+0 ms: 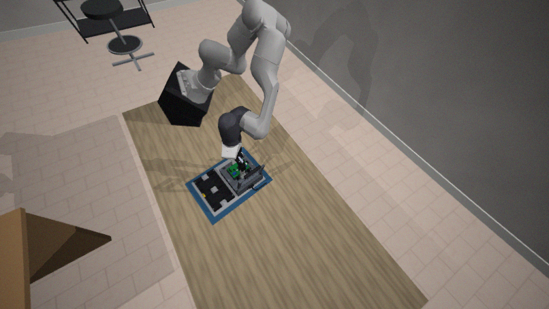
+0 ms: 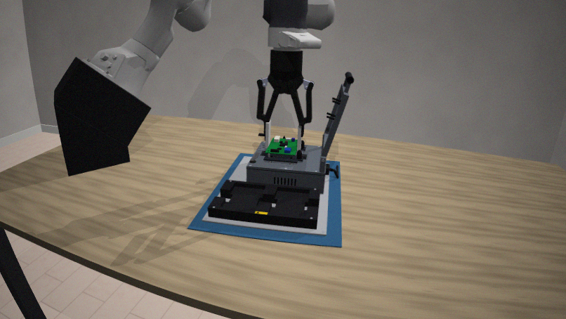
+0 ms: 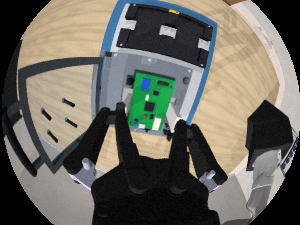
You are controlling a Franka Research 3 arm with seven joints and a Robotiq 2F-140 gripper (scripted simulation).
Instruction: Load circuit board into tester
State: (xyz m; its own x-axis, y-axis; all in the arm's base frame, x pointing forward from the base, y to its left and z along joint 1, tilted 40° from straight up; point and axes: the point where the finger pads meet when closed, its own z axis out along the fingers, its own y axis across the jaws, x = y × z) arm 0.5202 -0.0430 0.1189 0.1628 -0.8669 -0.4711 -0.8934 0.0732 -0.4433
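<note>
Two fingers (image 1: pixel 241 163) (image 2: pixel 267 132) are closing partway around the green circuit board (image 1: pixel 233 170) (image 2: pixel 281 146) (image 3: pixel 151 101), gripping its two long edges. One board is showing, sitting level over the middle of the tester (image 1: pixel 247 187) (image 2: pixel 314 158) (image 3: pixel 111 74), component side up. Whether its underside is touching the tester is too hard to tell. Its one large white connector (image 2: pixel 277 138) (image 3: pixel 157 123) is facing the bottom of the wrist frame, and one larger blue part (image 2: pixel 288 150) (image 3: pixel 145 84) is sitting at the other end.

The one lid (image 1: pixel 253 174) (image 2: pixel 336 119) (image 3: pixel 60 64) is standing open, leaning outward right of centre in the exterior frame; four dark pegs are showing on it at the left of the wrist frame. One black tray (image 1: pixel 218 195) (image 2: pixel 237 216) (image 3: pixel 190 24) is lying beside the tester on one blue mat (image 1: pixel 213 220) (image 2: pixel 332 242) (image 3: pixel 213 49), carrying one yellow label (image 1: pixel 204 195) (image 2: pixel 260 213) (image 3: pixel 174 11). The mat is resting on the wooden surface (image 1: pixel 307 230) (image 2: pixel 435 218) (image 3: pixel 55 34).

The one arm (image 1: pixel 268 45) (image 2: pixel 158 31) (image 3: pixel 260 184) is arching high at the top centre of the top frame, its wrist hanging down and the fingers pointing straight down.
</note>
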